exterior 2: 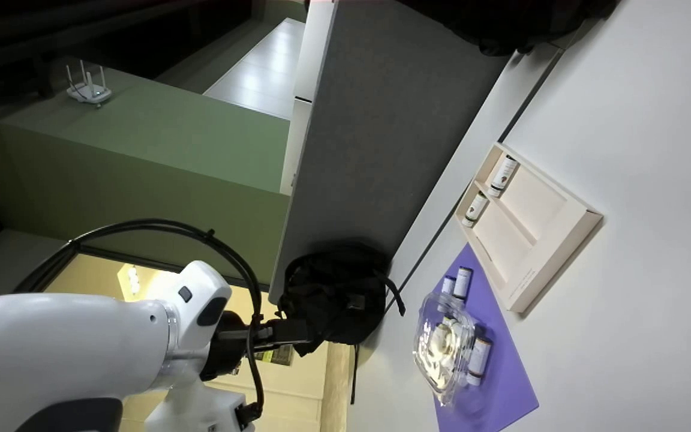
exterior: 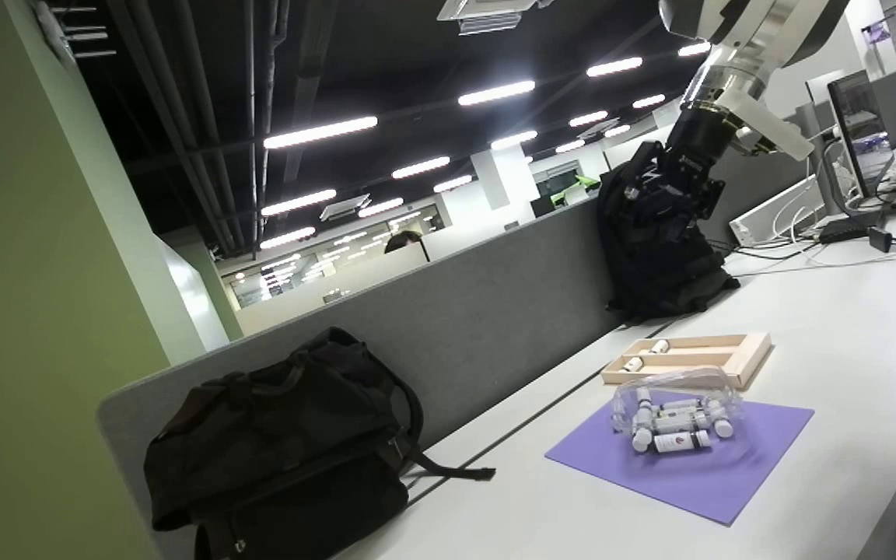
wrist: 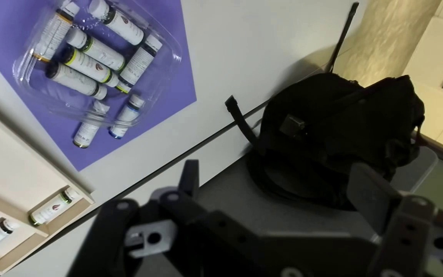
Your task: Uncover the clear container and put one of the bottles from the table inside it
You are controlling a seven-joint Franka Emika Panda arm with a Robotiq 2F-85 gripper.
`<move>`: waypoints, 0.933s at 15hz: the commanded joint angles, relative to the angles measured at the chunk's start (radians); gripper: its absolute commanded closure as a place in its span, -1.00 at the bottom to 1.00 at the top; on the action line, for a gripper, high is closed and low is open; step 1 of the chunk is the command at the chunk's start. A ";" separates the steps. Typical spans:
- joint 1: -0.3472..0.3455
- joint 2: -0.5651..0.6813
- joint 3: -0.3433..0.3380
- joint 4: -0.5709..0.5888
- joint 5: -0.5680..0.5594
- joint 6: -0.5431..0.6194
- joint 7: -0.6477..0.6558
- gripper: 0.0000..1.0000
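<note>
The clear container (exterior: 685, 377) is a low see-through plastic box on a purple mat (exterior: 759, 474). It also shows in the wrist view (wrist: 175, 57). Several small white-labelled bottles (wrist: 87, 67) lie on their sides within its outline. I cannot tell whether they lie in it or under it. Two bottles (wrist: 87, 132) stick out past its edge in the wrist view. A pale wooden tray (exterior 2: 561, 252) beside the mat holds one bottle in each of two compartments. My gripper (wrist: 281, 184) is open and empty, high above the table (exterior: 845, 467) and away from the container.
A black backpack (exterior: 285, 435) leans on the grey partition (exterior: 510, 334), and another backpack (exterior: 666, 264) stands behind the tray. A monitor (exterior: 860, 128) and loose cables are at the far end of the table. The gripper faces a backpack (wrist: 321, 123) and the partition.
</note>
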 commanded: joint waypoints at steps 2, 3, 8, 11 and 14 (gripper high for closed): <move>0.000 -0.002 0.000 0.000 0.001 -0.001 -0.001 -1.00; 0.024 0.010 -0.026 0.000 0.042 -0.001 -0.054 -1.00; 0.133 0.133 -0.161 -0.003 0.309 -0.095 -0.252 -1.00; 0.167 0.268 -0.235 0.012 0.349 -0.268 -0.257 -1.00; -0.094 0.448 -0.002 0.033 0.405 -0.533 -0.241 -1.00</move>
